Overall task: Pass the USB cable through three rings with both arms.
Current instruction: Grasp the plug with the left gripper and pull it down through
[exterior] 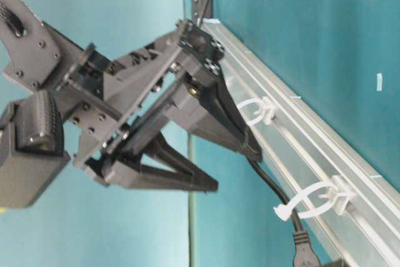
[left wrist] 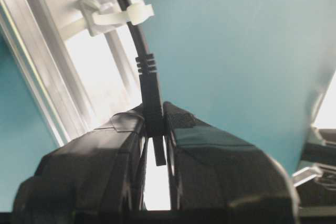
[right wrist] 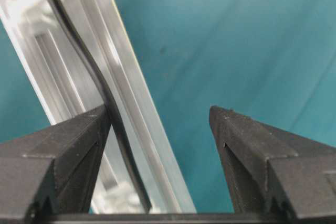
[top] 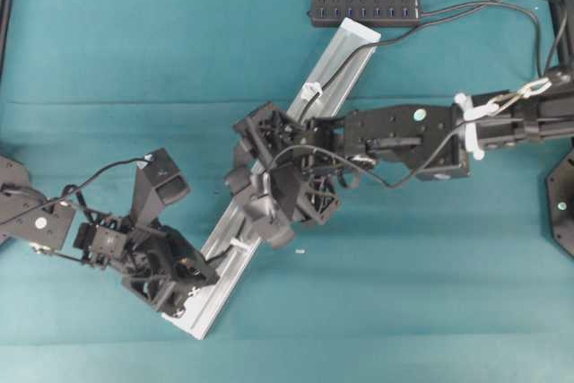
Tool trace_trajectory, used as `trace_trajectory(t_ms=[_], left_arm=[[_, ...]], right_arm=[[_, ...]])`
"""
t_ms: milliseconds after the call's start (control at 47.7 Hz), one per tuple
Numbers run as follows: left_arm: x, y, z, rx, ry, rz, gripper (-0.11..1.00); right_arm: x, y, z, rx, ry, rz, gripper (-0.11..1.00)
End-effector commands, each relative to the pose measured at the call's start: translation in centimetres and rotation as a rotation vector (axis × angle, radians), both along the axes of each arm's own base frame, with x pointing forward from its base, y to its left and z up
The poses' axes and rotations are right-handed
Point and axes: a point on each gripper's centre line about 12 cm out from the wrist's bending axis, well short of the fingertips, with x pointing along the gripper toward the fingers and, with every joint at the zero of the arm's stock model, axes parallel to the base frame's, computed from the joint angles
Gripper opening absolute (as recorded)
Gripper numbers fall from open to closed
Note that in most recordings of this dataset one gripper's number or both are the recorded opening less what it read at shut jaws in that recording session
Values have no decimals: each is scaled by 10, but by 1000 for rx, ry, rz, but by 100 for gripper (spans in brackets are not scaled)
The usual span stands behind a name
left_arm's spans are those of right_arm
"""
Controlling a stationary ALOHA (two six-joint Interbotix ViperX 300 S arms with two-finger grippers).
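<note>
Black, thin and limp: the USB cable sags between supports, so take it by the stiff moulded plug, never mid-cord. Your left gripper pinches that plug just past a white ring. Your right gripper stands wide over the silver rail, cord brushing one finger, holding nothing.

No legible text, label, brand, number or sign in any view. The black multi-port hub bar with blue sockets bears no readable marking. The long silver aluminium rail is likewise bare of any lettering.
</note>
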Motion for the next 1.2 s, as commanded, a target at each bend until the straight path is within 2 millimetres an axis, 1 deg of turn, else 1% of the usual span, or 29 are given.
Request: trace_trajectory(t_ms=[0, 252, 461, 587, 713, 860, 1027, 1174], left_arm=[[-3, -15, 11, -16, -29, -40, 9], [-7, -14, 5, -6, 15, -37, 9], [-9, -12, 3, -7, 34, -29, 9], [-9, -12, 3, -7, 34, -29, 9], [-9, -13, 4, -9, 32, -28, 9], [-9, -13, 5, -10, 29, -28, 9], [-8, -14, 11, -15, 11, -31, 9], [-10, -13, 9, -11, 18, -33, 9]], right_arm=[[-1, -11, 9, 2, -22, -30, 84], [-8, -9, 5, 4, -6, -28, 84], [-11, -4, 9, 1, -3, -12, 84], [-14, -1, 15, 1, -3, -7, 84], [-21, -1, 17, 3, 12, -7, 84], [-35, 2, 16, 8, 47, -7, 84], [-50, 1, 17, 10, 52, -14, 84], [-55, -3, 20, 9, 35, -25, 84]])
